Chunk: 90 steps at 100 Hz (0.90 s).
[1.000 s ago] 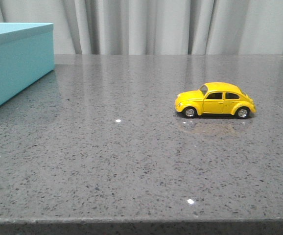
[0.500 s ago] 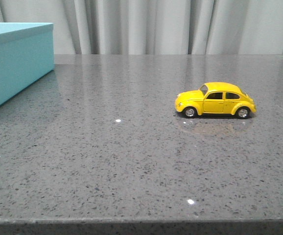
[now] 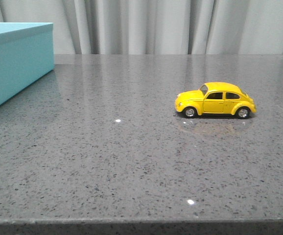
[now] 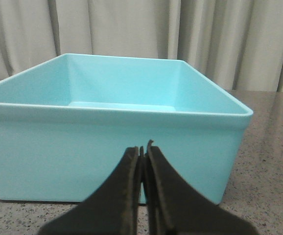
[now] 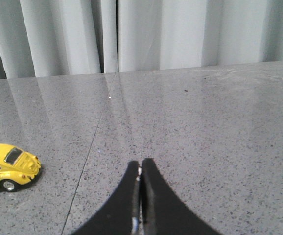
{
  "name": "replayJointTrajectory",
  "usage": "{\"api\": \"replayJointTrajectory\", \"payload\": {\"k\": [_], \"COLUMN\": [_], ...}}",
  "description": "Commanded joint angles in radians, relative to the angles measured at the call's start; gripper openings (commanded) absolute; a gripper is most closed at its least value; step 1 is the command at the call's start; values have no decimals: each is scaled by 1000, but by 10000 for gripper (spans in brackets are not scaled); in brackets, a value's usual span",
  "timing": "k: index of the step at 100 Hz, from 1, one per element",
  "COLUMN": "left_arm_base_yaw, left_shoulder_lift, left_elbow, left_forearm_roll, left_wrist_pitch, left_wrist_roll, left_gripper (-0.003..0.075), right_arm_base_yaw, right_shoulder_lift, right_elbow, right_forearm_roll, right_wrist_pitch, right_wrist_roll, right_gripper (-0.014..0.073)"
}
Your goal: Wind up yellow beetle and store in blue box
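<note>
The yellow beetle (image 3: 215, 100) stands on its wheels on the grey table, right of centre, its nose pointing left. Its rear also shows in the right wrist view (image 5: 9, 171). The blue box (image 3: 15, 61) stands at the far left; in the left wrist view (image 4: 112, 161) it is open on top and looks empty inside. My left gripper (image 4: 142, 149) is shut and empty, close in front of the box's near wall. My right gripper (image 5: 140, 164) is shut and empty over bare table, apart from the beetle. Neither gripper shows in the front view.
The grey speckled table (image 3: 131, 156) has its front edge at the bottom of the front view. Pale curtains (image 3: 171, 27) hang behind the far edge.
</note>
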Motion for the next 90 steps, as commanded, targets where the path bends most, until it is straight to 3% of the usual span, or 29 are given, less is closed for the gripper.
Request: {"api": "replayJointTrajectory", "payload": {"k": [1, 37, 47, 52, 59, 71, 78, 90], "left_arm_base_yaw": [-7, -7, -7, -7, -7, -7, -7, -7], "left_shoulder_lift": [27, 225, 287, 317, 364, 431, 469, 525], "left_elbow": [-45, -262, -321, -347, -384, -429, -456, -498], "left_forearm_roll": [-14, -14, -14, -14, -9, -5, -5, -2], "left_wrist_pitch": [-47, -7, -8, -8, -6, -10, -5, 19], "left_wrist_roll": [-12, -12, -12, -12, -12, -12, -12, -12], "left_gripper": [-20, -20, -7, 30, 142, 329, 371, 371], "right_arm_base_yaw": [-4, -4, -4, -4, -4, -4, -4, -4], "right_shoulder_lift": [28, 164, 204, 225, 261, 330, 375, 459], "right_elbow": [-69, -264, -302, -320, -349, -402, -440, -530], "right_forearm_roll": [-4, -3, -3, -3, -3, -1, -1, -1], "right_wrist_pitch": [-36, 194, 221, 236, 257, 312, 346, 439], "right_wrist_roll": [-7, -7, -7, -7, -7, -7, -7, -7], "right_gripper": [-67, -61, 22, 98, 213, 294, 293, 293]}}
